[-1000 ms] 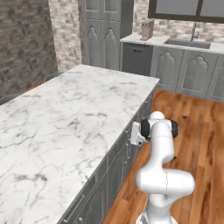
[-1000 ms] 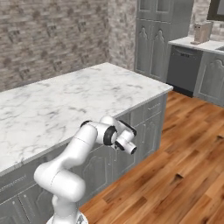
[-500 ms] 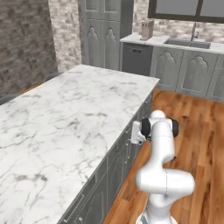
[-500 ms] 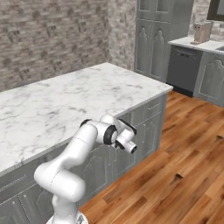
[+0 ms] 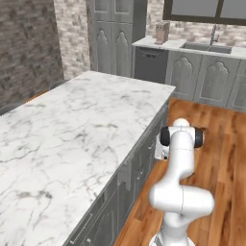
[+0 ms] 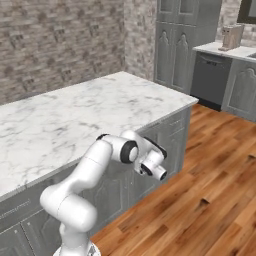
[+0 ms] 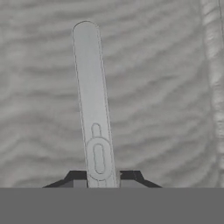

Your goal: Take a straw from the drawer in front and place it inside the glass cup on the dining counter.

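My gripper (image 7: 103,178) is pressed up to the flat grey drawer front (image 7: 157,92), under the edge of the marble dining counter (image 5: 72,125). A pale bar handle (image 7: 94,100) runs up between the two dark fingertips (image 7: 77,178), which sit tight against its sides. In the left base view the gripper (image 5: 157,149) meets the counter's grey base at the drawer (image 5: 145,158). In the right base view the hand (image 6: 149,161) is against the same base below the dining counter (image 6: 75,120). The drawer is only slightly open, so the straw is hidden. The glass cup is out of view.
A wood floor (image 6: 210,200) lies to the right of the counter. At the back stand grey arched-panel cabinets (image 5: 113,38), a dishwasher (image 5: 150,65) and a pale worktop with sink and tap (image 5: 204,46). A brick wall (image 6: 60,45) stands beyond the counter.
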Robot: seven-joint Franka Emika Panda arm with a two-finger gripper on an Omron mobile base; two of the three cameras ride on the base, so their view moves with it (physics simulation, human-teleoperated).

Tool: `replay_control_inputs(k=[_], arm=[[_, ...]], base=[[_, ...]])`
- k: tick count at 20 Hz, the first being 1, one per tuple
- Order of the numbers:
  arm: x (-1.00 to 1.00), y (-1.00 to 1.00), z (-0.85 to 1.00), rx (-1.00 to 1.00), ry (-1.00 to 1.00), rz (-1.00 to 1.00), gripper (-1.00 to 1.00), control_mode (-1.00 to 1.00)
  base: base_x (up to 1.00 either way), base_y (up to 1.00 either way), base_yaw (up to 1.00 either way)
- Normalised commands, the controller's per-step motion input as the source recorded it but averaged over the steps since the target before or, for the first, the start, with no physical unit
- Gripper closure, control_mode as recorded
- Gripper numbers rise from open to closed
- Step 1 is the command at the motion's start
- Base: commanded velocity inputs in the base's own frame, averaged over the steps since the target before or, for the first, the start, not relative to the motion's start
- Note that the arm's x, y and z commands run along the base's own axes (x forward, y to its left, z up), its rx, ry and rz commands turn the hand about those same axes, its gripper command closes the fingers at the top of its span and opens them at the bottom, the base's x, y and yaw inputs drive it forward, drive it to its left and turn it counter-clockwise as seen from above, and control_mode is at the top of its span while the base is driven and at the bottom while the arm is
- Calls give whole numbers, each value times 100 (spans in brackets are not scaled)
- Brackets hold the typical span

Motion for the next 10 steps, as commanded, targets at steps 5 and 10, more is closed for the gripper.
replay_control_inputs(k=[5, 10], arm=[[-95, -100, -18, 0, -2, 3, 100, -100], [-100, -100, -23, 0, -4, 7, 100, -100]], base=[[0, 0, 0], [0, 0, 0]])
